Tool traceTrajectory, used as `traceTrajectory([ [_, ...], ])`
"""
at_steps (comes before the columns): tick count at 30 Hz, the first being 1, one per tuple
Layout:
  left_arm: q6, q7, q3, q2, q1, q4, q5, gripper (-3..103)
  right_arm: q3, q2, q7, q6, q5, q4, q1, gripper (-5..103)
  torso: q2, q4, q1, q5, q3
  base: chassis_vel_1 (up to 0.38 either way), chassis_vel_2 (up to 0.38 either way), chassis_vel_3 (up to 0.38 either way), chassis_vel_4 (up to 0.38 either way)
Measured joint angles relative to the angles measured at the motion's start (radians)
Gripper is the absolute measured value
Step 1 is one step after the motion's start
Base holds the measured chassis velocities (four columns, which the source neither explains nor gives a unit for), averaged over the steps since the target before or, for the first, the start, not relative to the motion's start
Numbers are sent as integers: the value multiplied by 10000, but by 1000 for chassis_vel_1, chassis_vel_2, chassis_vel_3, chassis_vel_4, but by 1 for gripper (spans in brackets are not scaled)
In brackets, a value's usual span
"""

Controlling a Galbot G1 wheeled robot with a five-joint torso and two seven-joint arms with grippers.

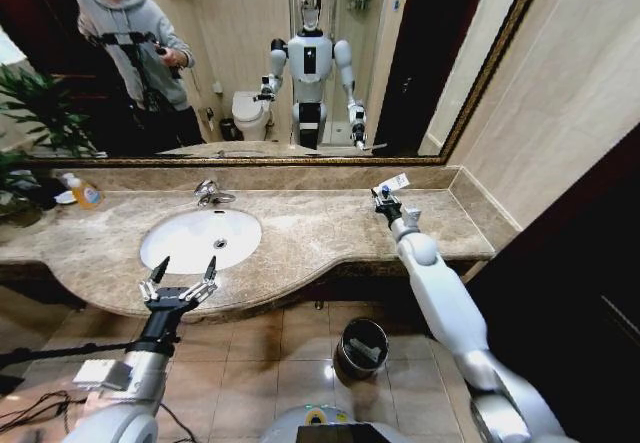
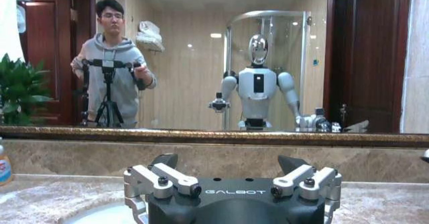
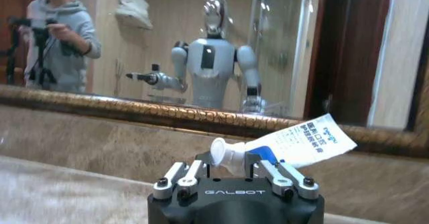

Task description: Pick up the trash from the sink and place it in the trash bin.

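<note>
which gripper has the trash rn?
The right gripper, over the countertop, clamps a white tube; the left gripper is open and empty at the sink.

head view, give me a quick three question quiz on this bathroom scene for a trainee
1. True or false: the right hand is shut on a small white tube with blue print.
2. Where is the trash bin? A: on the countertop. B: on the floor below the counter edge. C: inside the sink.
3. Fill in: the left hand, fingers open, hovers at the front rim of the ____.

Key: 1 true. 2 B. 3 sink.
</note>
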Motion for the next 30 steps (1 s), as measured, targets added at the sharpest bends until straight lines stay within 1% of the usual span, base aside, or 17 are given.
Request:
traceTrajectory([
  [1,0,0,0,2,0,0,0,100,133,-58,-7,222,-417,397,-505,30,0,-1,0,1,1,0,0,0,0],
  [2,0,3,1,2,1,0,-1,100,204,-91,6,327,-594,684,-843,30,0,-3,-1,2,1,0,0,0,0],
  [3,0,3,1,2,1,0,-1,100,204,-91,6,327,-594,684,-843,30,0,-3,-1,2,1,0,0,0,0],
  [5,0,3,1,1,0,0,0,100,298,-120,114,648,-995,1441,-1766,30,0,-4,-2,1,0,0,0,0,0],
  [7,0,1,1,1,0,0,0,100,291,-85,148,917,-1326,1628,-2105,30,0,-1,-3,1,-1,0,0,0,0],
  [8,0,1,1,1,0,0,0,100,291,-85,148,917,-1326,1628,-2105,30,0,-1,-3,1,-1,0,0,0,0],
  [9,0,1,0,1,0,-1,0,100,341,-25,168,1244,-1710,1853,-2593,30,0,1,-2,1,1,0,0,0,0],
  [11,0,0,0,1,0,0,0,100,379,-1,198,1354,-1819,1962,-2827,30,0,0,-2,-1,0,0,0,0,0],
  [14,0,1,1,1,0,0,-1,100,556,106,372,1711,-2212,2224,-3985,30,0,-1,-2,-1,0,0,0,0,0],
  [15,0,1,1,1,0,0,-1,100,556,106,372,1711,-2212,2224,-3985,30,0,-1,-2,-1,0,0,0,0,0],
  [18,0,1,1,1,0,0,0,100,671,352,529,2010,-2453,2198,-4859,30,0,-3,-2,-1,0,0,0,0,0],
  [20,0,1,1,1,0,0,0,100,643,477,578,2059,-2449,2147,-5064,30,0,-3,-2,-1,0,0,0,0,0],
  [23,0,1,0,1,0,0,0,100,357,725,608,2400,-2436,1738,-5401,30,0,2,-1,0,1,0,0,0,0],
  [24,0,1,0,1,0,0,0,100,357,725,608,2400,-2436,1738,-5401,30,0,2,-1,0,1,0,0,0,0],
  [26,0,2,0,1,0,0,0,100,374,840,589,2794,-2420,1464,-5721,30,0,1,0,-1,1,0,0,0,0],
  [27,0,2,0,1,0,0,0,100,374,840,589,2794,-2420,1464,-5721,30,0,1,0,-1,1,0,0,0,0],
  [30,0,2,1,2,0,0,0,100,488,866,573,3201,-2394,1139,-6096,30,0,-1,-1,-2,1,0,0,0,0],
])
